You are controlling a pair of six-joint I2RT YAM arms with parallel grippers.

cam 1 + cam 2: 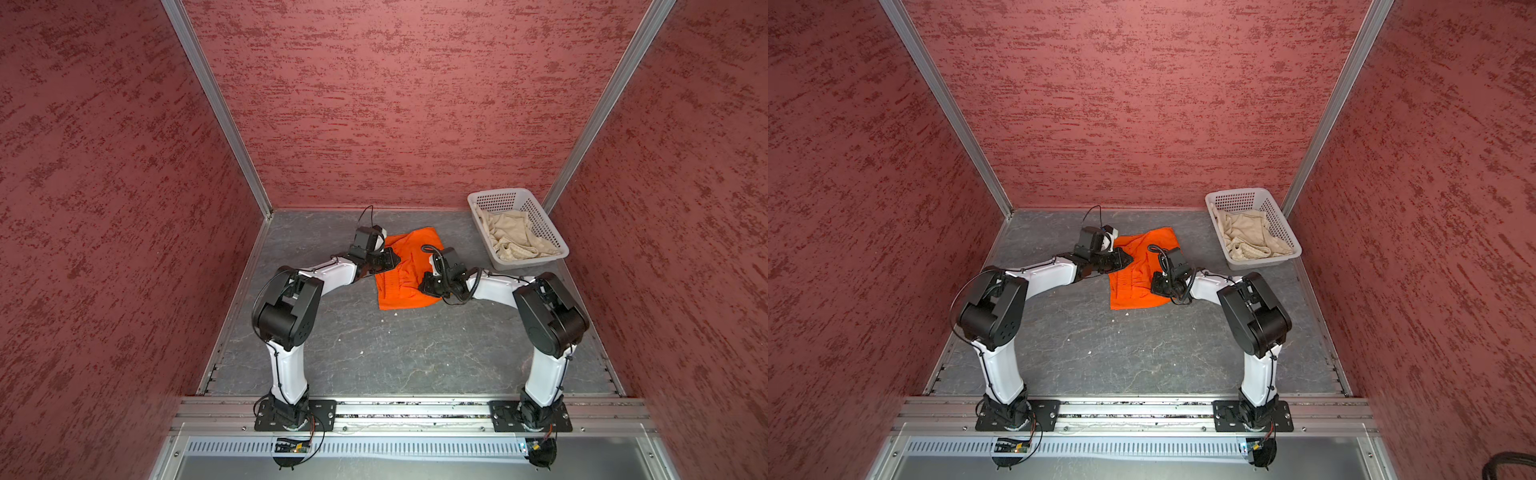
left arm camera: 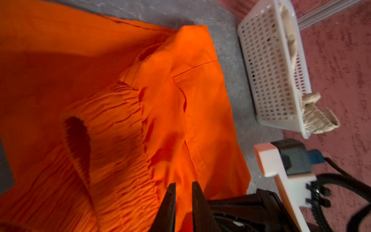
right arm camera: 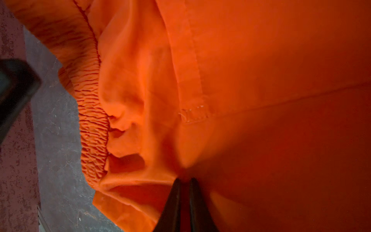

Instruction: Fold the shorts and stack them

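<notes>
Orange shorts (image 1: 397,291): mid-frame, lying between the arms. Left gripper (image 2: 184,183) hovers over left side, right gripper (image 3: 185,179) pinches right edge; jaws nearly closed.

- Red, mottled plaster walls (image 1: 395,104) rise behind and beside the white basket (image 1: 498,201).
- A grey veined floor (image 1: 374,345) spreads under and in front of it.
- An aluminium corner post (image 1: 607,104) stands just behind it.

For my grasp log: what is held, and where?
The right gripper pinches the orange shorts near their gathered waistband; the left gripper is above the shorts, holding nothing.
</notes>
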